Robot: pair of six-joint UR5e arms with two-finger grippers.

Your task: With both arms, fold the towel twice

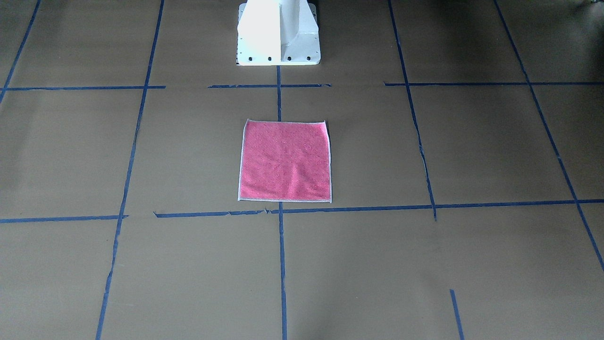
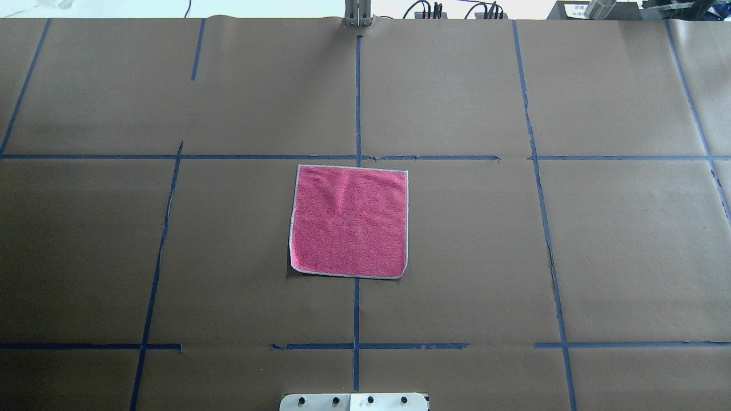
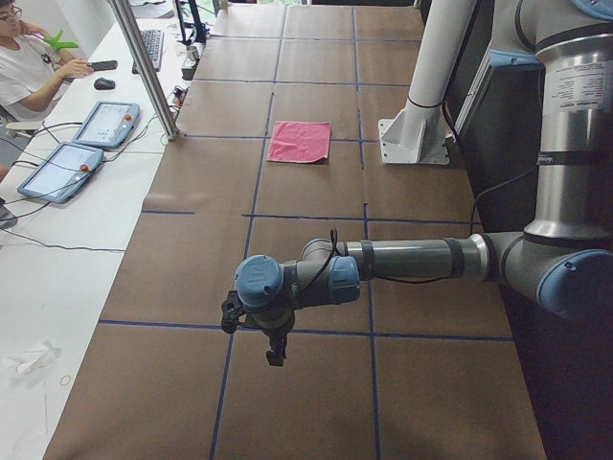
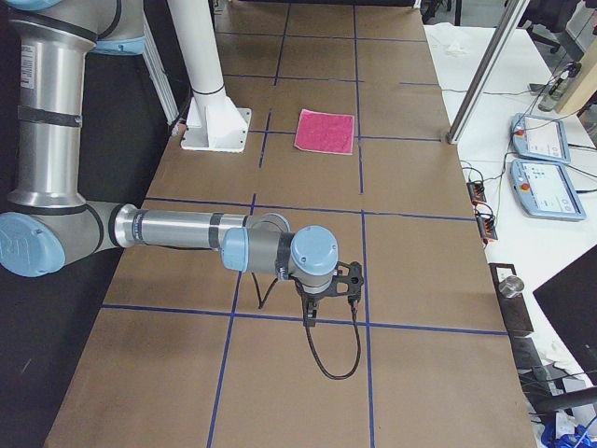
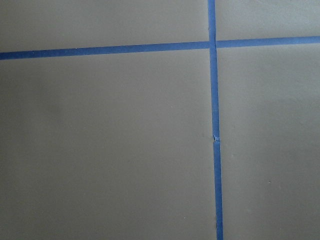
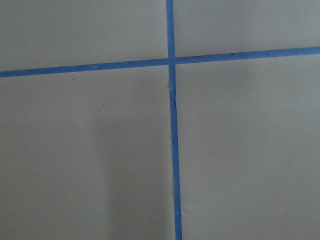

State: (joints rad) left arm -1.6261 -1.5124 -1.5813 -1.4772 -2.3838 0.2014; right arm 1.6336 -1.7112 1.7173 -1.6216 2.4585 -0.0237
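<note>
The towel (image 1: 285, 160) lies flat and unfolded, pink-red face up with its light grey border showing, on the brown paper in front of the robot's base. It also shows in the overhead view (image 2: 349, 221) and, small and far, in both side views (image 3: 300, 141) (image 4: 326, 131). Neither arm is in the overhead or front view. The left gripper (image 3: 276, 353) hangs over the table far from the towel, toward the table's left end. The right gripper (image 4: 311, 313) hangs likewise toward the right end. I cannot tell whether either is open or shut. Both wrist views show only paper and blue tape.
The white pedestal base (image 1: 278, 33) stands just behind the towel. Blue tape lines (image 2: 357, 97) cross the brown paper. A metal post (image 3: 144, 67), two tablets (image 3: 81, 144) and a seated operator (image 3: 24, 57) are on the side table beyond the far edge.
</note>
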